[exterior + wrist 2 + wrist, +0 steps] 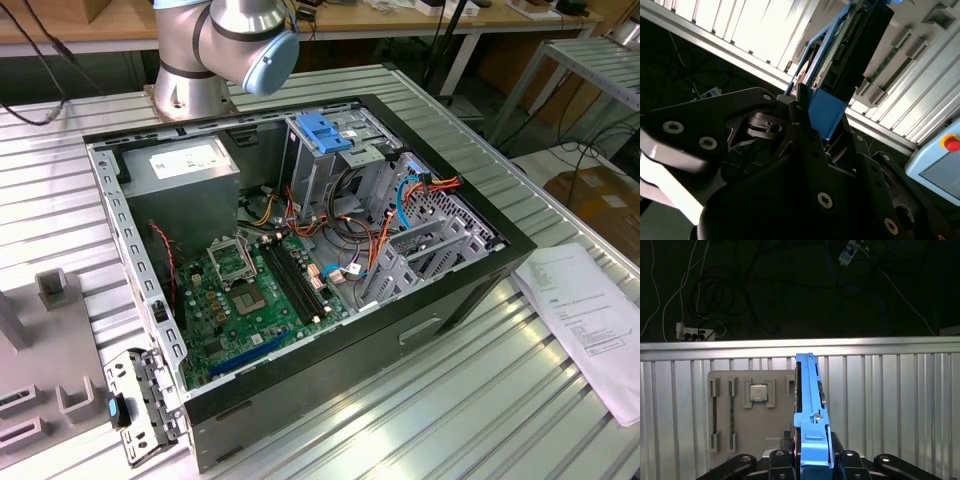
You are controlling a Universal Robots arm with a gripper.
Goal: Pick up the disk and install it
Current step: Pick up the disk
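The disk [812, 405] stands edge-on above the ribbed metal table, its light-blue side rail facing the first wrist view. My gripper [812, 462] is shut on it, one black finger [781, 460] on each side of its lower end. In the second wrist view the blue rail of the disk [826, 112] and its dark underside rise away from the gripper [815, 125], whose black linkages crowd the foreground. In the exterior view the open computer case [470, 290] lies on the table, with a metal drive cage [315, 165] topped by a blue latch [325, 130]. The arm's base [200, 50] stands behind the case.
Below the held disk, a grey fixture plate [777, 390] carries a processor chip [758, 392] and memory sticks. The case holds a grey power supply [185, 165], a motherboard [250, 290] and loose cables [350, 240]. A paper sheet [590, 310] lies at the exterior view's right.
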